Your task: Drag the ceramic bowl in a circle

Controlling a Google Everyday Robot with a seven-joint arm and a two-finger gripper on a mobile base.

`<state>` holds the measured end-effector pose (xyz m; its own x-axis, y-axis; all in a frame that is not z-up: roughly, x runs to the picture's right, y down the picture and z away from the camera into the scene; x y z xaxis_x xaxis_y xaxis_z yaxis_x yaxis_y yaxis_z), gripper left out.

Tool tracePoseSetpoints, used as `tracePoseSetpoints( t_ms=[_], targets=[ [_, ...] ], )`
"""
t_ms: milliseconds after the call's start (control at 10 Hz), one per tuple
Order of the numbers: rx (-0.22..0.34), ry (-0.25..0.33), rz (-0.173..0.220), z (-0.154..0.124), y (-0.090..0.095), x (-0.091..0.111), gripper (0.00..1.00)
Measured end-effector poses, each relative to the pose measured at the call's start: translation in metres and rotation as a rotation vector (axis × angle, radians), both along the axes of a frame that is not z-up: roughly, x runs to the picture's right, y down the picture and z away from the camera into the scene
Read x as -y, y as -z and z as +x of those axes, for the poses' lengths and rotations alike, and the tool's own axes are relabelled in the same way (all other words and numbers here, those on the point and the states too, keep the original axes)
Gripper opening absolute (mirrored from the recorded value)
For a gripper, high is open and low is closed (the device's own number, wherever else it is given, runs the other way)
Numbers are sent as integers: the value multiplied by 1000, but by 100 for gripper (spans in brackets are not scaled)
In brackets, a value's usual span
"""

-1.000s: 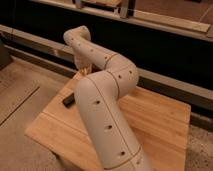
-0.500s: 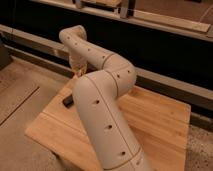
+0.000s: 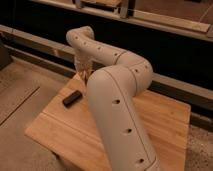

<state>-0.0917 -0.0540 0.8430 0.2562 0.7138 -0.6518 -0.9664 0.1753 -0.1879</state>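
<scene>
My gripper (image 3: pixel 83 75) hangs down from the white arm's wrist (image 3: pixel 80 37) over the far left part of the wooden table (image 3: pixel 60 131). It is well above the table top. The ceramic bowl does not show; the arm's big lower link (image 3: pixel 117 115) covers the table's middle. A flat black block (image 3: pixel 71 98) lies on the table just in front and to the left of the gripper, apart from it.
The table's right edge drops to a speckled floor (image 3: pixel 20 95). A dark wall with a grey rail (image 3: pixel 175 85) runs behind the table. A shelf edge (image 3: pixel 165 20) runs along the top.
The wrist and gripper swung a little to the left, then back to the right, staying well above the table's far left. The black block has not moved.
</scene>
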Motion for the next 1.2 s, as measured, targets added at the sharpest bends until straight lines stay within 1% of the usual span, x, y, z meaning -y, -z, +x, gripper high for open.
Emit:
tracePoseSetpoints(
  t_ms=[100, 200, 300, 400, 500, 600, 800, 1100, 1200],
  targets=[
    [-29, -6, -4, 16, -1, -3, 0],
    [-74, -20, -11, 38, -5, -4, 0],
    [-107, -32, -16, 52, -10, -3, 0],
    [-146, -49, -20, 68, -18, 2, 0],
    [-170, -60, -21, 75, -27, 6, 0],
    [-184, -69, -19, 75, -37, 12, 0],
    [-187, -64, -14, 67, -51, 22, 0],
    [-161, -39, -2, 42, -61, 32, 0],
    [-142, -26, -2, 27, -64, 33, 0]
  ],
)
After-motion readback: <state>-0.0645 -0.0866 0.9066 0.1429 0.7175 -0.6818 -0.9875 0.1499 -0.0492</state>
